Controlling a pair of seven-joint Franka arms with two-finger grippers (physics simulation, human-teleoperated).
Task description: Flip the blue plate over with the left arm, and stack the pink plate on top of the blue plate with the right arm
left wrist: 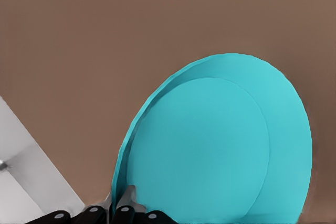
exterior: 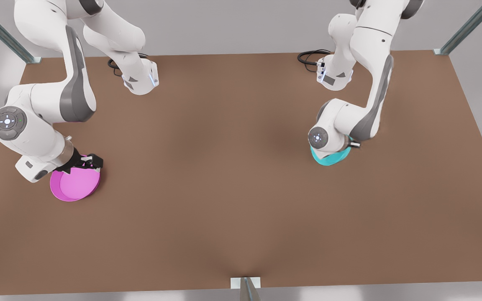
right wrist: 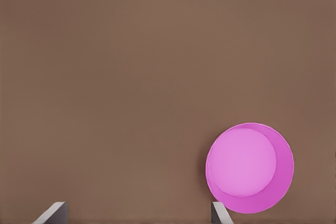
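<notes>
Meanwhile, bare brown table (exterior: 241,179) between pink plate (exterior: 75,184) and blue plate (exterior: 329,158).

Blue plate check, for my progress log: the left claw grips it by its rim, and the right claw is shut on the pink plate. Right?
Not quite. The left claw does grip the blue plate by its rim, but the right claw is open, not shut on the pink plate; the right wrist view shows it spread wide.

Overhead front view; downward, close wrist views
</notes>
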